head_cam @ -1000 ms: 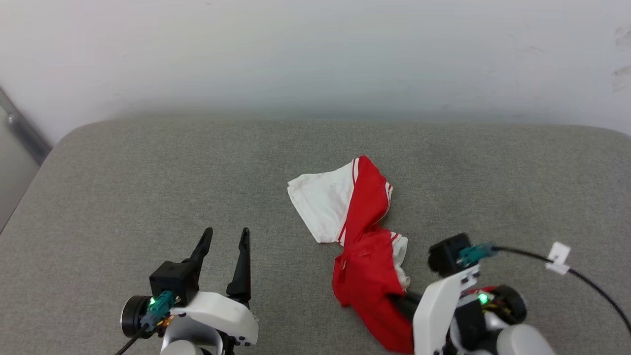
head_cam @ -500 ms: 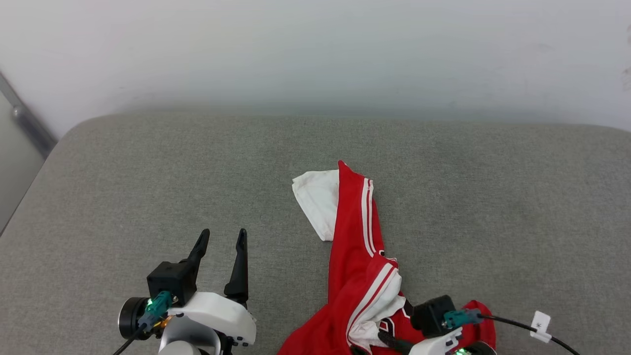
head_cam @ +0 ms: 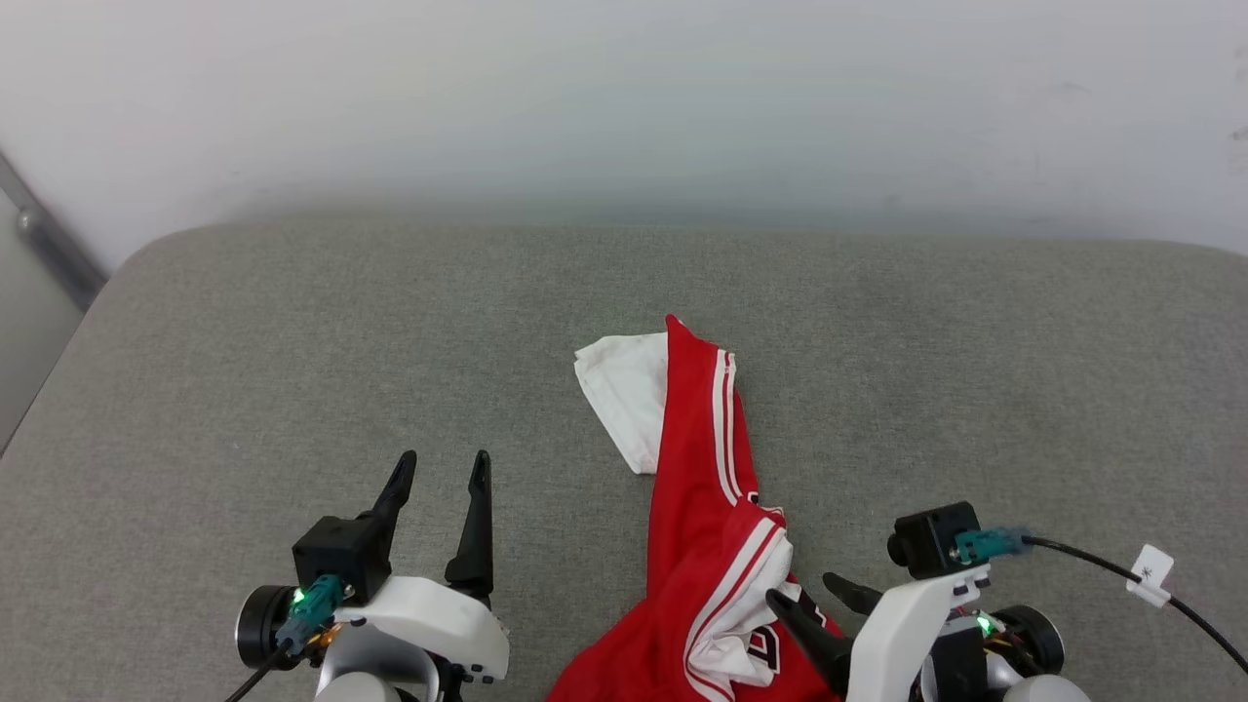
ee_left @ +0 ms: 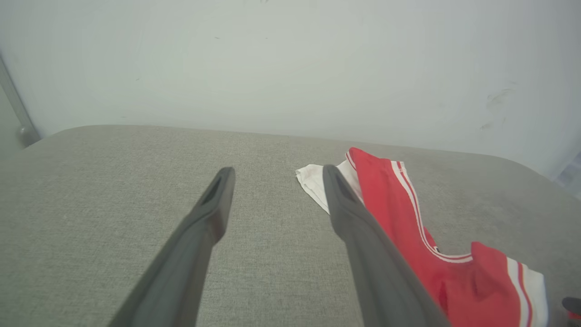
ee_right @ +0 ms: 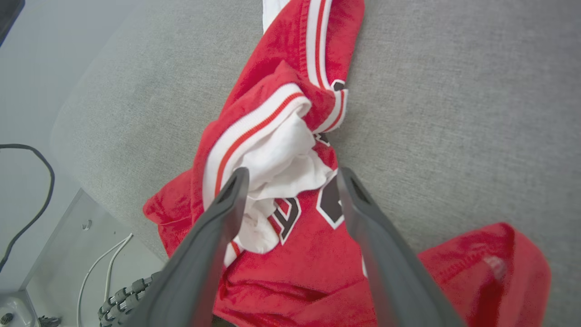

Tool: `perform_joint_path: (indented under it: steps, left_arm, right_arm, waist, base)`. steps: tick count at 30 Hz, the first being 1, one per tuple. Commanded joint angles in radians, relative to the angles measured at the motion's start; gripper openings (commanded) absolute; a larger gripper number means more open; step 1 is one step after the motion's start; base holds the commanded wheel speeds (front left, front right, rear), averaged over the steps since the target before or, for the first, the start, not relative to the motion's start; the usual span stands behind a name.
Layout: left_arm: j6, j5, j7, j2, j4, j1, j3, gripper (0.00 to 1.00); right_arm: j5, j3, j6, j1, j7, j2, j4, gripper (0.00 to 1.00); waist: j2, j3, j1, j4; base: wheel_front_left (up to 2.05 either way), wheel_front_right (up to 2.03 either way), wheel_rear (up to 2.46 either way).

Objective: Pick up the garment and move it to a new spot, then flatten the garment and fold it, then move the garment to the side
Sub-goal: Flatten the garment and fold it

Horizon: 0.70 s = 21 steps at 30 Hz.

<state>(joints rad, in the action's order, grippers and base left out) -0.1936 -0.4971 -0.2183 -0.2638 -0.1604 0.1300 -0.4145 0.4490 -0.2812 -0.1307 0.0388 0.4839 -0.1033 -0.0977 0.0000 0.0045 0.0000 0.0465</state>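
Down at the near edge, the right gripper (head_cam: 799,586) hangs over the bunched end of the jersey (head_cam: 707,487), its two dark fingers spread wide with nothing between them. From the right wrist view the gripper (ee_right: 292,175) straddles a wad of white fabric and striped trim, and the cloth lies loose on the grey cushion (head_cam: 292,341). That near end reaches the cushion's front edge and seems to lap over it.

Black numerals (ee_right: 329,204) with white outlines peek out of the folds, but they are creased and partly hidden, so no number reads whole. A white tag (head_cam: 1149,568) on the right arm's cable carries a small dark mark, too small to make out.

Over on the left, the left gripper (head_cam: 444,456) hovers above bare cushion, well apart from the jersey, jaws wide and empty.

Further out, the jersey runs away as a narrow, twisted red strip with twin white stripes, ending in a white sleeve (head_cam: 624,390) lying flat at the far end. Beyond that, a plain pale wall (head_cam: 624,97).

My read: the jersey is down at its new spot and flattening comes next. That calls for both grippers, each taking an edge or corner, untwisting the strip and drawing it out wide, away from that front edge.
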Motion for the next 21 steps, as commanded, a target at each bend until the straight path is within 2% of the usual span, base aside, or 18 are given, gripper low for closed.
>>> perform_joint_path:
  steps: [1, 7, 8, 9, 16, 21]
  left_arm:
    - [0.004, -0.001, -0.003, 0.005, 0.003, 0.023, -0.006, 1.0]
    - [0.009, -0.003, -0.011, 0.013, -0.005, 0.044, -0.009, 1.0]
    - [0.009, -0.004, -0.013, 0.014, -0.008, 0.045, -0.009, 1.0]
    - [0.008, -0.004, -0.014, 0.015, -0.01, 0.046, -0.009, 1.0]
    - [0.005, -0.009, -0.025, 0.016, -0.024, 0.032, 0.002, 1.0]
    - [0.0, -0.012, -0.029, 0.021, -0.024, 0.026, 0.003, 1.0]
  right_arm:
    - [0.017, -0.033, 0.0, 0.066, 0.053, -0.015, -0.057, 1.0]
    - [0.059, -0.105, 0.0, 0.15, 0.084, -0.031, -0.14, 1.0]
    - [0.067, -0.112, 0.0, 0.157, 0.083, -0.033, -0.148, 0.38]
    - [0.075, -0.119, 0.0, 0.164, 0.08, -0.034, -0.152, 0.0]
    - [0.087, -0.118, 0.0, 0.19, 0.064, -0.081, -0.109, 0.0]
    - [0.05, -0.009, 0.0, 0.195, 0.075, -0.127, -0.053, 0.0]
  waist:
    - [0.0, 0.021, 0.0, 0.02]
    - [0.0, 0.052, 0.0, 0.045]
    - [0.0, 0.055, 0.0, 0.047]
    - [0.0, 0.055, 0.0, 0.048]
    - [0.0, 0.047, 0.0, 0.037]
    - [0.0, 0.042, 0.0, 0.014]
  base:
    - [0.0, 0.0, 0.0]
    - [0.0, 0.0, 0.0]
    - [0.0, 0.0, 0.0]
    - [0.0, 0.0, 0.0]
    - [0.0, 0.0, 0.0]
    - [0.0, 0.0, 0.0]
